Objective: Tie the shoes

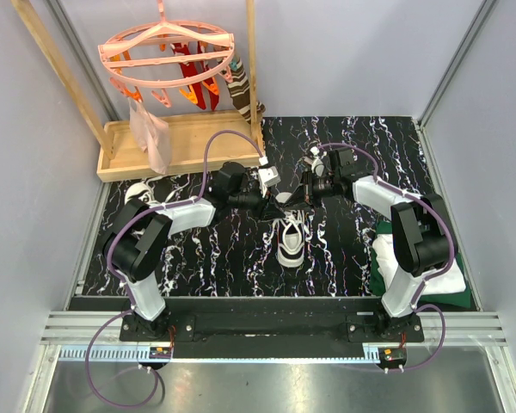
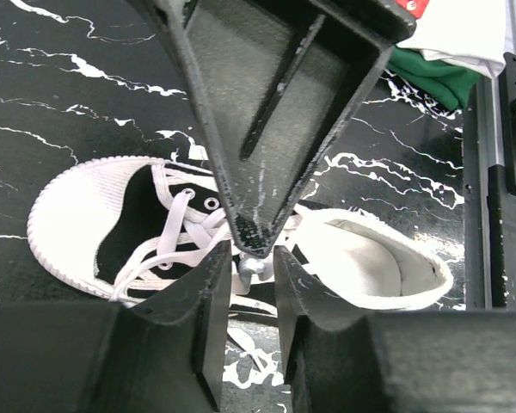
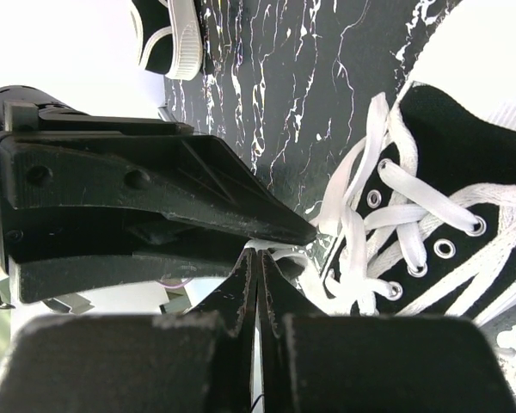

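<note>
One black canvas shoe (image 1: 291, 241) with a white toe cap and loose white laces lies mid-table; it fills the left wrist view (image 2: 129, 215) and the right wrist view (image 3: 447, 172). The second shoe (image 1: 140, 191) lies at the left, partly behind my left arm, and shows in the right wrist view (image 3: 168, 39). Both grippers meet just above the first shoe's laces. My right gripper (image 1: 297, 196) (image 3: 256, 258) is shut on a thin white lace. My left gripper (image 1: 271, 200) (image 2: 251, 262) stands narrowly open, with a bit of lace (image 2: 254, 267) in the gap under the right gripper's tip (image 2: 256, 241).
A wooden rack with a tray (image 1: 181, 142) stands at the back left, with a pink clip hanger (image 1: 168, 56) and a striped sock (image 1: 241, 86) on it. A folded white-and-green cloth (image 1: 413, 258) lies at the right by the right arm's base.
</note>
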Motion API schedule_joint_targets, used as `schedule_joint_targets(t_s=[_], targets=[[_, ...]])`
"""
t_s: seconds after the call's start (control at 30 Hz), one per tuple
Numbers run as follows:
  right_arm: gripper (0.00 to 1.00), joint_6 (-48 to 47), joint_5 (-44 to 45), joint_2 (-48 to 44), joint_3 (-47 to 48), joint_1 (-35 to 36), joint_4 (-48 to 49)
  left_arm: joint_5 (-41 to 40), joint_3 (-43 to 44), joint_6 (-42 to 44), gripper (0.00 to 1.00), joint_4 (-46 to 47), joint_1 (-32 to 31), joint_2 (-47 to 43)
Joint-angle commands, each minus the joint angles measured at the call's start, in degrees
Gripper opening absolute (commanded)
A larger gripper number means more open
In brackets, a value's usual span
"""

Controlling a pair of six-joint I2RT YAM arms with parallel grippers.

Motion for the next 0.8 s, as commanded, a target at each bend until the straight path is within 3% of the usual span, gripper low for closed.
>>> schedule_joint_targets(t_s=[0.0, 0.77], targets=[[0.00, 0.9, 0.2, -2.5, -0.5, -0.8, 2.3, -0.9, 0.3, -0.1, 0.25, 2.8, 0.0, -0.9], [0.00, 2.8, 0.0, -2.9, -2.0, -1.9, 4.0, -2.2, -0.5, 0.7, 0.15, 1.6, 0.0, -0.9]])
